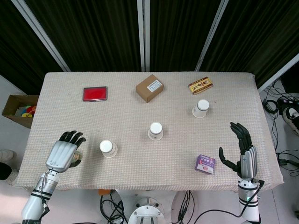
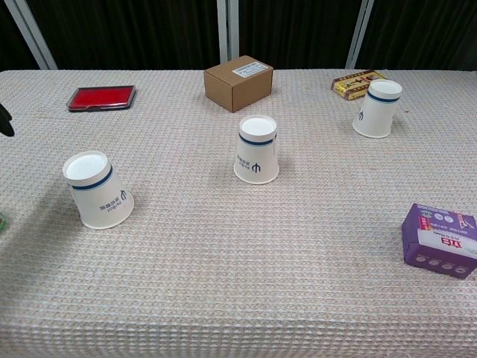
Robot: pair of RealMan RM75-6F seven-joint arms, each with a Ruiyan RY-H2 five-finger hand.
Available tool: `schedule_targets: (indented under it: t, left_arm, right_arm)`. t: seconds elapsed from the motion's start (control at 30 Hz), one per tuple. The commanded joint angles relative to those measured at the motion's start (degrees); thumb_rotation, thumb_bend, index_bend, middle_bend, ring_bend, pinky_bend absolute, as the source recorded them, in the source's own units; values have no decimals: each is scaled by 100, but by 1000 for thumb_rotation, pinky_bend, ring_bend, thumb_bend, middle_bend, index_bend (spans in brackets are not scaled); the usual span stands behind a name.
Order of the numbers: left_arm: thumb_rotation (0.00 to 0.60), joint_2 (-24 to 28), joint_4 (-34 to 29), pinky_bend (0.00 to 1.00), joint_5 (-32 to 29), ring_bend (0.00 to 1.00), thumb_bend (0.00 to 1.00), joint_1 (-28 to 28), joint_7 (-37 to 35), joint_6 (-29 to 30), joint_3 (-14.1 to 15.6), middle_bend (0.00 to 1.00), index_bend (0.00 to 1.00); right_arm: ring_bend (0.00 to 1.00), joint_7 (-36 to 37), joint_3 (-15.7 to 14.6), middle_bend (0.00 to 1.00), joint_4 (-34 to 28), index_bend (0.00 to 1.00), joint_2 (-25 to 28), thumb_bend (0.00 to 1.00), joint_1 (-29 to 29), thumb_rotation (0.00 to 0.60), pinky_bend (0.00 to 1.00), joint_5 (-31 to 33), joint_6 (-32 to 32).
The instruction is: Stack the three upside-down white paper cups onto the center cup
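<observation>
White paper cups stand upside down on the table [image 1: 140,116], which is covered with a beige waffle-textured cloth. The center cup [image 1: 155,131] sits near the middle of the table, upright on its rim. The left cup [image 1: 108,148] stands nearer and well to the left of it; in the chest view it leans slightly to the left. The right cup [image 1: 201,108] stands farther back and to the right, well apart from the center cup. None of the three touches another, and nothing is stacked yet.

At the near left edge, the left hand [image 1: 64,151] rests low over the table just left of the left cup, back of the hand up, its dark fingers [image 1: 71,136] spread and holding nothing. Only a dark sliver at the left border of the chest view shows anything of it. At the near right edge, the right hand [image 1: 242,151] stands upright, fingers [image 1: 240,131] apart and pointing toward the far side, thumb out to the left, also empty. It does not show in the chest view.

A purple packet [image 1: 205,164] lies just left of the right hand. Along the far side lie a flat red case [image 1: 95,94] on the left, a brown cardboard box [image 1: 149,87] in the middle, and a yellow-and-red packet [image 1: 201,85] on the right, close behind the right cup.
</observation>
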Motion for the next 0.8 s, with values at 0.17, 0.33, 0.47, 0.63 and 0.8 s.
schedule_targets:
  t: [0.17,0.33,0.47,0.63,0.8]
  left_arm:
    - [600,25,-32,179,-32,144,141,-45,-27,-25,35,197,296]
    - [600,8,-7,179,190,144,142,-69,-386,44,48,198,297]
    - [600,82,47,179,415,144,142,-61,-1046,125,57,198,296]
    - [600,84,267,179,593,144,141,103,-1628,485,66,197,290]
    - [600,224,340,179,518,144,141,272,-2046,680,96,197,283]
  right_arm:
    - [62,74,-8,144,15,132,9,366,-3,600,139,33,-43]
    - [70,-67,-62,190,-128,129,409,366,80,600,143,117,-442]
    - [96,-649,-42,228,-730,119,1344,366,416,600,184,489,-1579]
    - [93,-1896,410,189,-1553,95,2289,354,1035,600,184,1772,-3231]
    - [85,-2830,877,182,-1368,94,2415,352,1743,600,162,3074,-4383]
